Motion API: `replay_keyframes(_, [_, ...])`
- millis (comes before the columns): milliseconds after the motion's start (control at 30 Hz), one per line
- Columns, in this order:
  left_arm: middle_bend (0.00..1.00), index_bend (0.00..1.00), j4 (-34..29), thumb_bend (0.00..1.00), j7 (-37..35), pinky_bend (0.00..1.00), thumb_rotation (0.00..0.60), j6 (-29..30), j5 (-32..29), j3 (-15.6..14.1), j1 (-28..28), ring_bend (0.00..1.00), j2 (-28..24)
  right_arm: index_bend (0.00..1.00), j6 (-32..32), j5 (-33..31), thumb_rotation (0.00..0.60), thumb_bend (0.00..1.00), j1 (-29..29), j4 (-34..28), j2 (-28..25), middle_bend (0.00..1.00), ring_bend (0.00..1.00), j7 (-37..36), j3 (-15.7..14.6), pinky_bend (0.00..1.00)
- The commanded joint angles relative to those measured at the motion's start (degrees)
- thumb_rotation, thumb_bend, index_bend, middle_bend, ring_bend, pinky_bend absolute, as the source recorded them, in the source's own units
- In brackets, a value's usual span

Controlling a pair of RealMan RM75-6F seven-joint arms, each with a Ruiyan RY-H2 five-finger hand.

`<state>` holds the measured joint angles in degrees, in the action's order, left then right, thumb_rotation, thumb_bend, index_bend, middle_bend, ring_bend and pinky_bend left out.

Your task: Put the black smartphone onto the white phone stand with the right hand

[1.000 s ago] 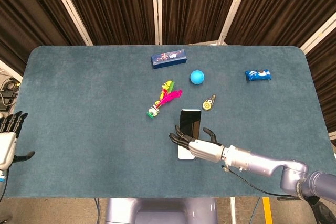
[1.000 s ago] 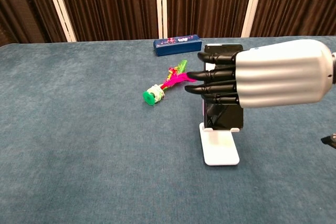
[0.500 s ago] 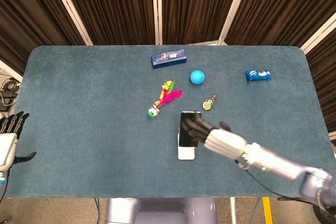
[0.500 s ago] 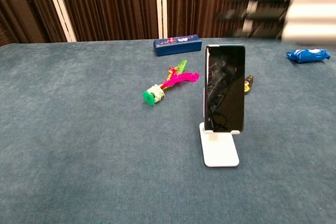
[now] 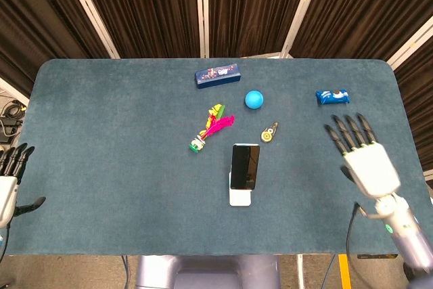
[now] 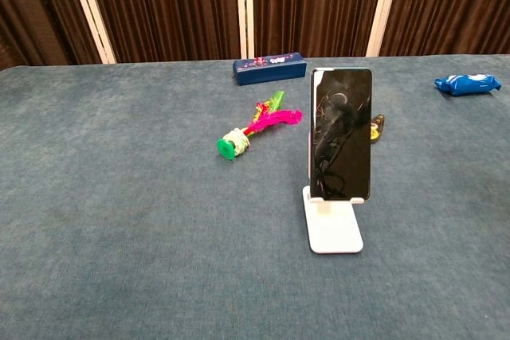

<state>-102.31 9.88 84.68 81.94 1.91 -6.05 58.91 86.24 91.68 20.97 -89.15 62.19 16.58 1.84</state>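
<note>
Right hand [image 5: 365, 160] is hovering w/ fingers spread and nothing in it, well off to the right of the task's things, over bare table [image 5: 122, 167]. Left hand [image 5: 8, 181] is sitting at the table's left edge, fingers apart, also empty; only the head view is showing either hand.

Black smartphone [image 6: 341, 133] is standing upright, screen toward the chest cam, its bottom edge resting in the lip of the white phone stand [image 6: 333, 224]. Nothing is touching it, so placement is looking done, judging by how it's sitting.

Risks from here, as I'm reading it:
- phone is standing tall on a small flat base, so it's looking top-heavy; any knock to its upper part or a bump to the table could be tipping it back off the stand
- can't tell how deep the bottom edge is seated in the lip; if it's only just catching, it could be sliding out fwd
- right arm coming back across the table at low height would be the likeliest cause of a hit, since the phone is the tallest thing there

Around it: small yellow-black gadget [image 5: 270, 132] is lying just behind the stand, partly hidden by the phone in the chest view; pink-green feathered toy [image 5: 211, 128] to the stand's left; blue ball [image 5: 254, 99] further back; dark blue box [image 5: 218, 75] near the far edge; blue snack packet [image 5: 332, 96] far right. All are lying apart from the stand, so none is threatening it
</note>
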Motion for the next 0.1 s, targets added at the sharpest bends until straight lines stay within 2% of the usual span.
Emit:
replay_keyframes(33, [0.0, 0.0, -0.22, 0.0, -0.95, 0.0, 0.6, 0.48, 1.5, -0.75, 0.52, 0.0, -0.59, 0.0, 3.09, -1.89, 0.6, 0.0, -5.03, -2.86, 0.66, 0.0, 0.0, -2.33, -1.78, 0.0])
replay_keyframes(100, [0.0, 0.0, -0.31, 0.0, -1.21, 0.0, 0.6, 0.54, 2.42, -1.14, 0.66, 0.0, -0.82, 0.0, 4.26, -1.41, 0.6, 0.0, -6.63, -2.48, 1.76, 0.0, 0.0, -2.72, -2.56, 0.0])
